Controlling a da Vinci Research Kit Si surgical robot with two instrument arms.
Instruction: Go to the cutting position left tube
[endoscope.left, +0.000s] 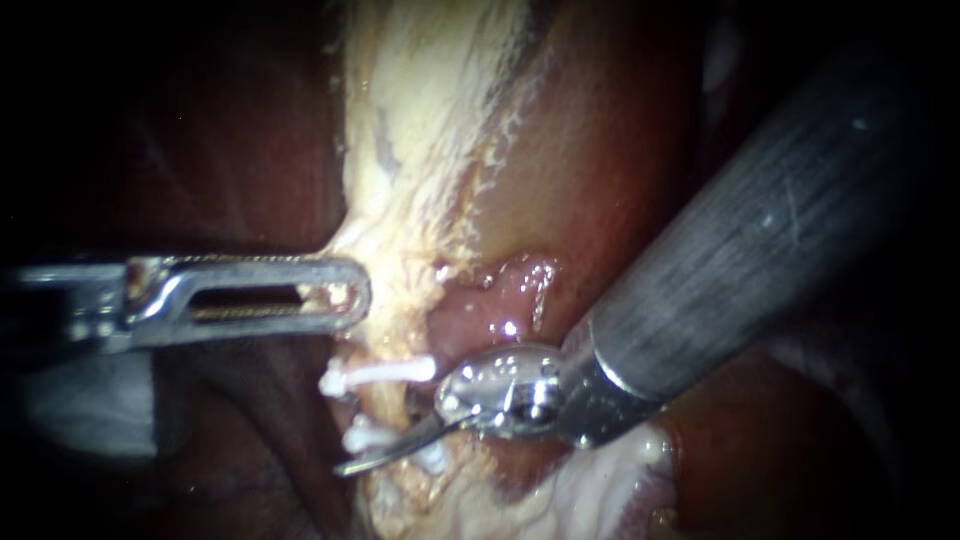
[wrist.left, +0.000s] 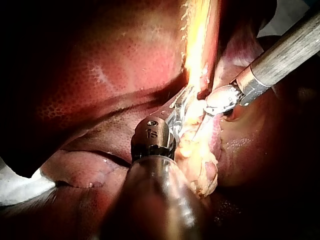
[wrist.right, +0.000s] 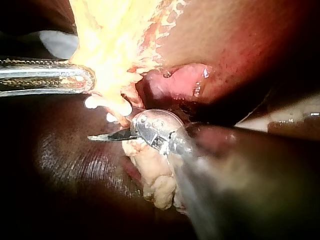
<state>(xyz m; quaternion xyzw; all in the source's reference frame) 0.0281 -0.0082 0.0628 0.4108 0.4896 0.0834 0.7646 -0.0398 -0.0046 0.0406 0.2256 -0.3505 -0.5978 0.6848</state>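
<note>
White clips (endoscope.left: 392, 372) (endoscope.left: 362, 437), two; instruments (endoscope.left: 340, 292) (endoscope.left: 415, 432), two

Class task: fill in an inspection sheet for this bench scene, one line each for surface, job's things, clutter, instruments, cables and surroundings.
Surface: liver, dark red and wet, with a band of pale tissue running down it.
Job's things: upper clip and lower clips, white, set across the pale band; the tube itself is covered and cannot be made out.
Clutter: nothing seen.
Instruments: left instrument, jaws shut on the pale tissue's edge above the upper clip; right instrument, its thin curved tip reaching across the band below the upper clip, beside the lower clips.
Cables: nothing seen.
Surroundings: white material beyond the liver's edge; the rest is dark.
</note>
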